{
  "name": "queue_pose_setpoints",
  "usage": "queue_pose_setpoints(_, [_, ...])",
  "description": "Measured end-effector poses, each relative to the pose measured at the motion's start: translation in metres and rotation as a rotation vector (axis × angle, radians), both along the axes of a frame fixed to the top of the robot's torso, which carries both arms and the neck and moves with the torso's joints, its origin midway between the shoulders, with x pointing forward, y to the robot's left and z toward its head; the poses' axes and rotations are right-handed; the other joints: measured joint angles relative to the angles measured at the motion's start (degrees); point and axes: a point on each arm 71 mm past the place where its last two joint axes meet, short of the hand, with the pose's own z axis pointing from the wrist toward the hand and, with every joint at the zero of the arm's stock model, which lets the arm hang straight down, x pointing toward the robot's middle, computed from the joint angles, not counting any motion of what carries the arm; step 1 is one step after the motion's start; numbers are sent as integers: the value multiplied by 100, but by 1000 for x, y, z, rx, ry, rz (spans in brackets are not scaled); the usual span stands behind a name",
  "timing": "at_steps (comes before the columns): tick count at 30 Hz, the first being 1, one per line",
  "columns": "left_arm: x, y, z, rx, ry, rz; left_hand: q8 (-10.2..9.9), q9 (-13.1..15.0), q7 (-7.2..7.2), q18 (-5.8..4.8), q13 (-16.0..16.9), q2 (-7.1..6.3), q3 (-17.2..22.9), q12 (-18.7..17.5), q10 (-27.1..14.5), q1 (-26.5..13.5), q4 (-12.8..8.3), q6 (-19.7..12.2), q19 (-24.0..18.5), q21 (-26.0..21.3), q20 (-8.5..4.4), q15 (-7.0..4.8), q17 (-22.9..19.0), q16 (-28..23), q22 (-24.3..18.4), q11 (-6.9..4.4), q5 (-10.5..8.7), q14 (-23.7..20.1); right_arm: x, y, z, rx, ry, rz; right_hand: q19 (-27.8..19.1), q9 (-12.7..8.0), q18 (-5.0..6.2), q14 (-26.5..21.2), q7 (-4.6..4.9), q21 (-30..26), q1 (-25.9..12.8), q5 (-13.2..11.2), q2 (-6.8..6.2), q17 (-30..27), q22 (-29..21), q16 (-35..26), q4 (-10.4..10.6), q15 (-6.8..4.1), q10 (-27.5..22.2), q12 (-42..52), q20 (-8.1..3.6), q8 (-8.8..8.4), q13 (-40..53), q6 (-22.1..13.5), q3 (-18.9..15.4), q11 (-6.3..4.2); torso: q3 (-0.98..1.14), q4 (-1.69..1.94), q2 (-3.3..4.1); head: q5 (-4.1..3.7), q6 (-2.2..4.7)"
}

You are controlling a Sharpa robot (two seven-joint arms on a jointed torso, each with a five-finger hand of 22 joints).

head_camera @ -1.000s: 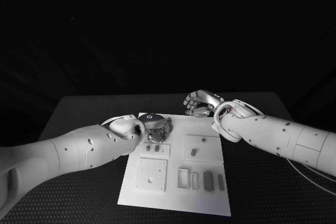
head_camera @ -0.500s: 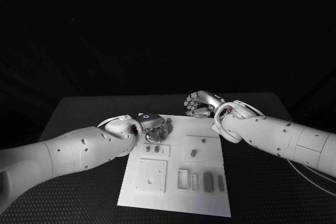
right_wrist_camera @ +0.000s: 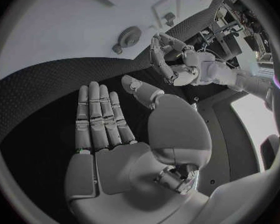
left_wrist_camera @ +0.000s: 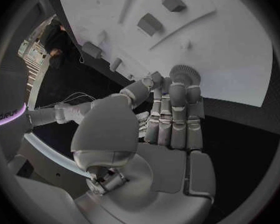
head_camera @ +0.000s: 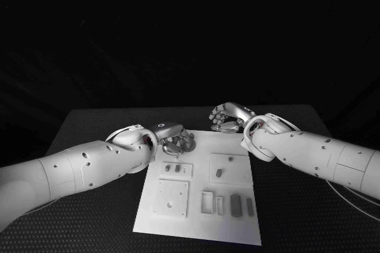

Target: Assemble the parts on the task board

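The left hand's (head_camera: 174, 141) fingers (left_wrist_camera: 177, 115) are bent and close together, their tips touching a small round toothed part (left_wrist_camera: 185, 74) at the far left corner of the board (head_camera: 238, 217) — touching, but whether they grip it I cannot tell. The right hand's (head_camera: 225, 117) fingers (right_wrist_camera: 99, 115) are partly curled with the thumb apart, holding nothing, above the black table (head_camera: 87, 127) just beyond the board's far edge. More small parts (head_camera: 235, 204) sit in the board's recesses nearer the robot — some upright, some flat.
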Motion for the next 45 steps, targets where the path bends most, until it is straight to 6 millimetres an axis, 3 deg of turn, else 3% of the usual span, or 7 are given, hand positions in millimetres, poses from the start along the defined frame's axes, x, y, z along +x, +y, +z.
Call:
queue_pose_setpoints(19, [-3, 39, -1, 22, 59, 45, 2, 2, 1, 0, 3, -12, -1, -18, -1, -5, -1, 0, 20, 21, -20, -8, -11, 0, -1, 0, -1, 33, 0, -5, 0, -2, 2, -7, 0, -5, 0, 0, 0, -23, 0, 0, 0, -16, 3, 0, 0, 0, 0, 0, 0, 0, -12, 0, 0, 0, -8, 3, -2, 2, -13])
queue_pose_setpoints(32, [1, 39, -4, 38, 76, 48, -10, 1, 2, 0, 3, -21, 27, -24, -2, -56, -3, 0, 20, 21, -20, 0, -11, 0, -1, -1, -2, 44, -1, -5, 0, -1, 2, -5, 0, -10, 0, 1, 0, -23, 0, 0, 0, -28, 4, 0, 0, -1, 0, 0, 0, 20, -17, 0, 0, 0, -8, 2, 3, 21, -16])
queue_pose_setpoints(45, [3, 39, -6, 51, 88, 48, -4, -6, 5, 0, 2, -21, 26, -44, -3, -62, -3, -4, 40, 21, 0, -5, -16, 0, 3, -1, -3, 72, 0, -4, 1, 0, 1, -5, 0, -9, 0, 5, 0, -23, 0, 0, 0, -33, 9, 0, 0, -5, 0, 0, 0, 20, -26, 0, 0, 0, 7, -10, 7, 11, -37])
